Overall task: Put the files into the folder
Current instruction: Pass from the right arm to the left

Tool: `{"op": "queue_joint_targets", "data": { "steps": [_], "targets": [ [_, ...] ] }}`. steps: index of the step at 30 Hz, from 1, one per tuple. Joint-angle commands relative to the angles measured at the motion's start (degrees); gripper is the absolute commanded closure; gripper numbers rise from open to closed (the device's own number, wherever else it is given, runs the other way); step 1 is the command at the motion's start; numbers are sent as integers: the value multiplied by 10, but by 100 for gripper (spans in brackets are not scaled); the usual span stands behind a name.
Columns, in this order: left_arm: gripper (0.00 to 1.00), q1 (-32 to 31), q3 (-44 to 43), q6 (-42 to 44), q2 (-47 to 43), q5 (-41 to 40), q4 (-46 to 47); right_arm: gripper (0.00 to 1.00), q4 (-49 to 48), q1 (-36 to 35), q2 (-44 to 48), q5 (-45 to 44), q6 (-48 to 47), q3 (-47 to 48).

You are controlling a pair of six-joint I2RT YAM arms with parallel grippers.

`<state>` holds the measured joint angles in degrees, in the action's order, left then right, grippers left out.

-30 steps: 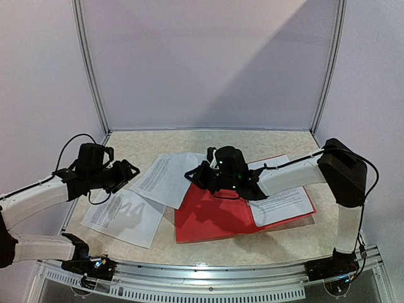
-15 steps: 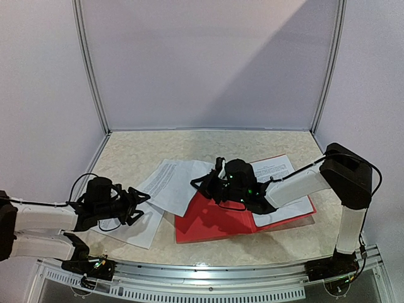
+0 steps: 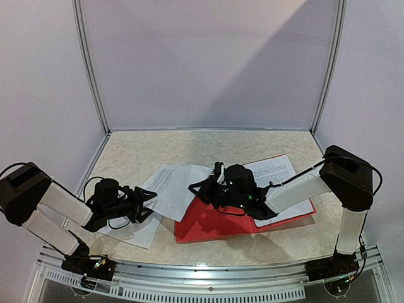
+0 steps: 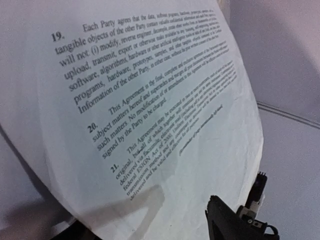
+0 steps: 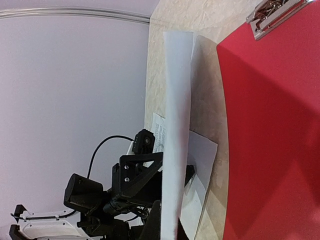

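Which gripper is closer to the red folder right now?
Right. The right gripper is above the left edge of the folder; the left gripper is apart from it, further left, beside the files.

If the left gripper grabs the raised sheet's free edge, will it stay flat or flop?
Probably flops: the sheet bows, apparently pinched only at one edge by the right gripper. It looks thin and light, so the open left gripper may nudge it away before catching it. A hard pinch could crease it.
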<state>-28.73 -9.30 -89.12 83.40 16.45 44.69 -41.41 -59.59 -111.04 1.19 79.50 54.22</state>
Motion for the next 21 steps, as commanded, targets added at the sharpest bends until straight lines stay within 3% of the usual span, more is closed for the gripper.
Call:
{"op": "queue_joint_targets", "data": {
  "steps": [1, 6, 10, 16, 21],
  "targets": [
    [40, -7, -1, -44, 48, 4, 152, 100, 1, -7, 27, -2, 7, -21],
    [73, -7, -36, 5, 34, -23, 110, 100, 56, -16, 41, 2, -33, -24],
    [98, -6, -97, 114, -12, -47, -31, 91, 101, -23, 54, 27, -86, -32],
    [100, -6, -197, 298, -120, -118, -278, 66, 171, -20, 123, 27, -239, -110],
    [100, -9, -321, 501, -174, -140, -456, 44, 284, -19, 250, -96, -434, -118]
  ]
}}
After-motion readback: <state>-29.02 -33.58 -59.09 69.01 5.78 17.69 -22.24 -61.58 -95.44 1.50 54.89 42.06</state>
